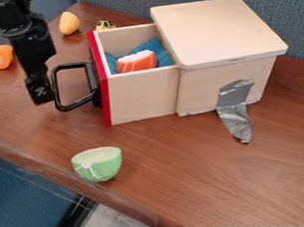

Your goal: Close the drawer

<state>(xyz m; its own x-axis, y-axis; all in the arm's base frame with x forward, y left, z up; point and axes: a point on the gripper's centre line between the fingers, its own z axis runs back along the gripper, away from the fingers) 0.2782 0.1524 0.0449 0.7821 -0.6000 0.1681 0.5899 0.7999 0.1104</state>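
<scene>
While an orange, rounded piece (pixel 0 57) lies at the far left of the brown tabletop (pixel 165 159), the black gripper (pixel 40 97) hangs just left of the drawer's black handle (pixel 59 88); whether it stands wide or narrow, I cannot tell. Farther back is a yellow, ridged piece (pixel 69 22), and nearer the camera sits a pale green cabbage-like piece (pixel 98 165). Next comes the drawer (pixel 143 96), pulled partway out of its light wooden box (pixel 220 29), its red front (pixel 101 85) facing left. Behind it shows a small yellow-and-black thing (pixel 104 24). Inside, an orange-and-white piece (pixel 137 62) rests against blue cloth (pixel 154 46). Grey tape (pixel 235 110) runs from the box's near side down onto the tabletop
</scene>
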